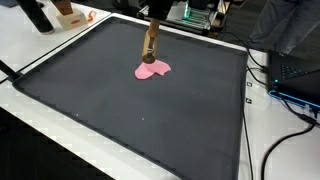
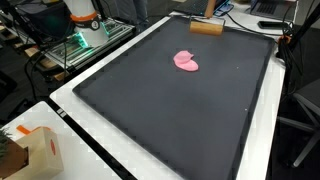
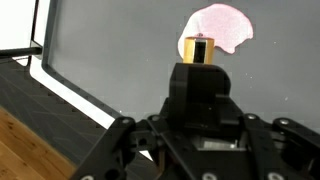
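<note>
Grasp looks done: claw (image 3: 199,66) pinched shut on a small wooden roller (image 3: 198,47), held above the dark mat (image 1: 200,110) near the pink blob (image 1: 152,70). Roller not yet set down; the blob lies flat mid-mat, clear of the claw.

Our gripper (image 3: 198,70) shows in the wrist view as matte black all over. At its middle sits a squarish block with rounded shoulders, its flat face catching a dull grey sheen. Beneath that, angular link bars fan out to either side, jointed at round pivots. Small pale specks, perhaps screw heads, dot the lower housing.
</note>
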`<state>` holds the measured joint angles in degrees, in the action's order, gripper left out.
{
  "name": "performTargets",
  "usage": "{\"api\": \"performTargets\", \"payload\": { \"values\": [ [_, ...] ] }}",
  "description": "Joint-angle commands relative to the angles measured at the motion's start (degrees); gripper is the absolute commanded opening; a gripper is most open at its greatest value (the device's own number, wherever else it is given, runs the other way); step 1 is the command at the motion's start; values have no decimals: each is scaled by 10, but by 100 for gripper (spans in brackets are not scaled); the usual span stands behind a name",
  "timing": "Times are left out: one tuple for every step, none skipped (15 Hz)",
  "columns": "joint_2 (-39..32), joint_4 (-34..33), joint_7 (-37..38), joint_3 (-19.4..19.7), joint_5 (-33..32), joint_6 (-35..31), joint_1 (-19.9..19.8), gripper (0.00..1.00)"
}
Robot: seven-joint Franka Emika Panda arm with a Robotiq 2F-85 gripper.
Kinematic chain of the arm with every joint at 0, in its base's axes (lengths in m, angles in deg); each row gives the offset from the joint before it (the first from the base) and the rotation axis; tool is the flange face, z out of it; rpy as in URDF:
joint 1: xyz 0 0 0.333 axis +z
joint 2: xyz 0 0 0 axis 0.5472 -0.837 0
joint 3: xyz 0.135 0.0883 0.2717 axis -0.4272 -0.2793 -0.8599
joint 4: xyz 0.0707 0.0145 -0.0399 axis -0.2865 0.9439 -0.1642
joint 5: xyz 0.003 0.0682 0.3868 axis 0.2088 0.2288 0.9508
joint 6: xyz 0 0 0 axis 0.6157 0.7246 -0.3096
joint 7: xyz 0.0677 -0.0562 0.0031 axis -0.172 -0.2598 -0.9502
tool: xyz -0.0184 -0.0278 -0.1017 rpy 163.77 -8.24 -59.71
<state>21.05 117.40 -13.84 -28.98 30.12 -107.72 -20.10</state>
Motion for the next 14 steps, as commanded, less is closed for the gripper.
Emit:
{"api": "performTargets", "payload": {
  "values": [
    [61,61,-67,8,44,-20,-24,25],
    [70,70,-87,11,50,-23,-29,25],
    [78,79,-106,13,54,-27,-34,25],
    [87,88,-126,15,59,-33,-38,25],
    [94,96,-150,16,63,-37,-42,25],
    [99,103,-166,18,67,-42,-44,25],
    [105,111,-188,19,70,-50,-47,25],
    [110,118,-205,21,75,-55,-49,25],
    [77,80,-166,17,56,-31,-43,50],
    [82,87,-179,18,59,-35,-45,50],
    [86,92,-185,19,60,-38,-46,50],
    [88,94,-188,19,61,-39,-46,50],
    [88,95,-188,19,61,-40,-46,50],
    [88,95,-189,19,61,-40,-46,50]
  ]
}}
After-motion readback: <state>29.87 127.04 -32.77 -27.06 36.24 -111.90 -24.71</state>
